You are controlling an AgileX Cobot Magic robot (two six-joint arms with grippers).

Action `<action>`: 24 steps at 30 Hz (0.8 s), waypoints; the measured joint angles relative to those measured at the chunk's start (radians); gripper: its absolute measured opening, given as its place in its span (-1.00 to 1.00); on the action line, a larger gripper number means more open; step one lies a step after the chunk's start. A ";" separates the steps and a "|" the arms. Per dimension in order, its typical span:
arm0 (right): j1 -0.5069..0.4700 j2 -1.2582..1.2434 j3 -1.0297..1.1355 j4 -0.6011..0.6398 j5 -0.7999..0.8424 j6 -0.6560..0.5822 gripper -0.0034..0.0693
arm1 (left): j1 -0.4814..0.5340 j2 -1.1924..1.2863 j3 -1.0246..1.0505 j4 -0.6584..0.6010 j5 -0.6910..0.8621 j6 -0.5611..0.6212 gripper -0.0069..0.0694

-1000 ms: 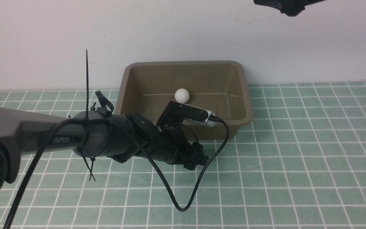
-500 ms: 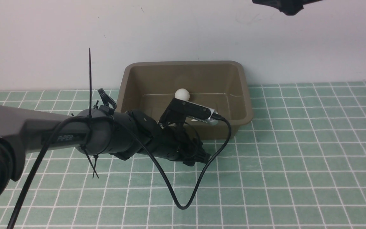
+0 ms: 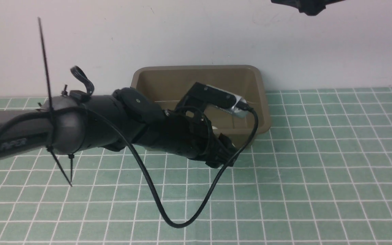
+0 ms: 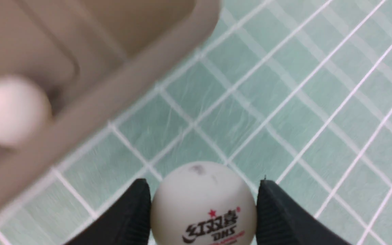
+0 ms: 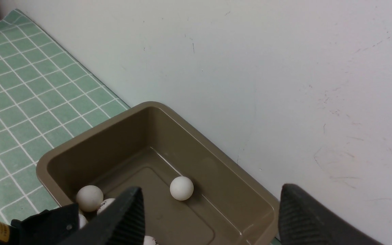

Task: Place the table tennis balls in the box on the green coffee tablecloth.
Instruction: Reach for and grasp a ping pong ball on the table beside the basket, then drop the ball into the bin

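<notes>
White ball in the left gripper's grasp, just outside the olive-brown box

The left gripper [image 4: 203,190] has its two fingers pressed against opposite sides of a table tennis ball [image 4: 202,211], which carries red and dark printing. That ball is beside the box [image 3: 197,68], outside its rim and over the green coffee tablecloth [image 3: 335,153]. In the front view the left arm [image 3: 107,122] reaches in from the left of the box, crossing in front of its near left part and hiding the held ball. A black cable [image 3: 151,190] loops down from the wrist camera [image 3: 230,102], hanging in front of the box.

Inside the box, more balls show in the right wrist view: one on the floor by itself [image 5: 181,188], two close together near a side wall [image 5: 89,198] [image 5: 104,205], and another partly cut off by the picture's edge [image 5: 150,241]. A further white patch beside the dark gripper parts is too covered to place.

The right gripper [image 5: 212,190] is released, its fingers spread wide with nothing between them. In the front view only a dark piece of it shows, above the box and to its right. The tablecloth spreads in front of the box and to both sides; a pale wall [image 3: 63,44] rises behind it.
</notes>
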 joint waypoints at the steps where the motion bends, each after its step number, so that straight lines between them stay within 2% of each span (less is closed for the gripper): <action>1: 0.000 0.000 0.000 0.000 0.000 0.000 0.34 | 0.000 -0.021 0.000 0.000 -0.002 0.015 0.10; 6: 0.000 0.000 0.000 0.001 0.000 0.000 0.34 | 0.000 -0.071 0.000 -0.003 -0.104 0.119 0.10; 8: 0.000 0.000 0.000 0.001 0.003 0.000 0.34 | 0.000 -0.074 0.000 -0.015 -0.220 0.202 0.10; 12: 0.000 0.000 0.000 0.001 0.023 0.000 0.34 | 0.015 -0.043 -0.012 -0.032 -0.345 0.343 0.11; 14: 0.000 0.000 0.000 0.001 0.025 0.000 0.34 | 0.033 -0.021 -0.031 -0.049 -0.352 0.362 0.15; 16: 0.000 0.000 0.000 0.003 0.030 0.000 0.34 | 0.081 0.022 -0.077 -0.113 -0.360 0.370 0.36; 19: 0.000 0.000 0.000 0.003 0.043 0.000 0.34 | 0.136 0.043 -0.106 -0.236 -0.364 0.370 0.54; 24: 0.000 -0.001 0.000 0.003 0.053 0.000 0.34 | 0.159 -0.026 -0.105 -0.317 -0.347 0.392 0.58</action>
